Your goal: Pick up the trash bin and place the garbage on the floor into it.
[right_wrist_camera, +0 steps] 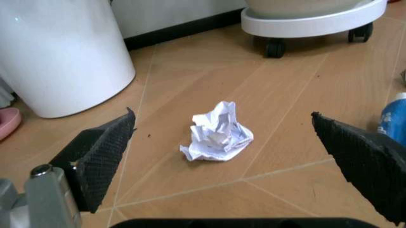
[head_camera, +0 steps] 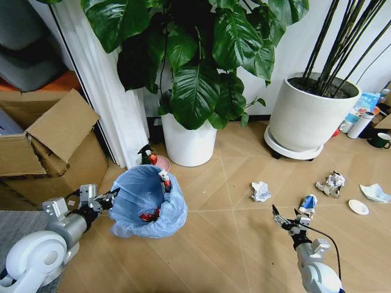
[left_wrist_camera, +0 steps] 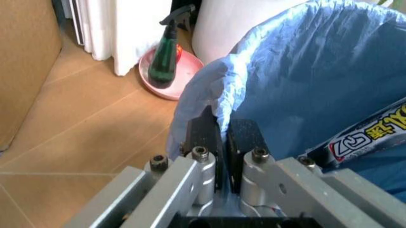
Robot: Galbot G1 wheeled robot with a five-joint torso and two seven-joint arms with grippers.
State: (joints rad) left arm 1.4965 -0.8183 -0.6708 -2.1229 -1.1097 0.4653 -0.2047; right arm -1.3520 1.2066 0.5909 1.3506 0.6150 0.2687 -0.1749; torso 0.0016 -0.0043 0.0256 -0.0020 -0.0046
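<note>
Crinkly light blue plastic spills over the rim of the trash bin (head_camera: 148,201), which stands upright on the floor (head_camera: 232,244) with its mouth facing up, just in front of the tall white plant pot (head_camera: 188,143). Some red and white wrappers lie inside it. The left end effector (head_camera: 112,197) reaches in low from the robot's left, its arm stretched nearly level, and its two dark fingers (left_wrist_camera: 204,135) are pinched closed on a fold of the bag at the bin's left rim. Just behind the bin a green spray bottle (left_wrist_camera: 165,57) stands in a pink dish (left_wrist_camera: 166,83).

On the other side, the right end effector (head_camera: 286,218) points forward and down over the planks, jaws spread wide and holding nothing. Between its fingers in the wrist view sits a crumpled white paper wad (right_wrist_camera: 217,133), well apart from both pads. A crushed blue-white packet (head_camera: 308,203) lies just beyond that end effector, its long axis running away from the robot. Farther right are another paper wad (head_camera: 331,183), a white disc (head_camera: 358,207) and a pale wrapper (head_camera: 375,193), all on the floor near the wide white pot (head_camera: 308,116) on its wheeled base.
</note>
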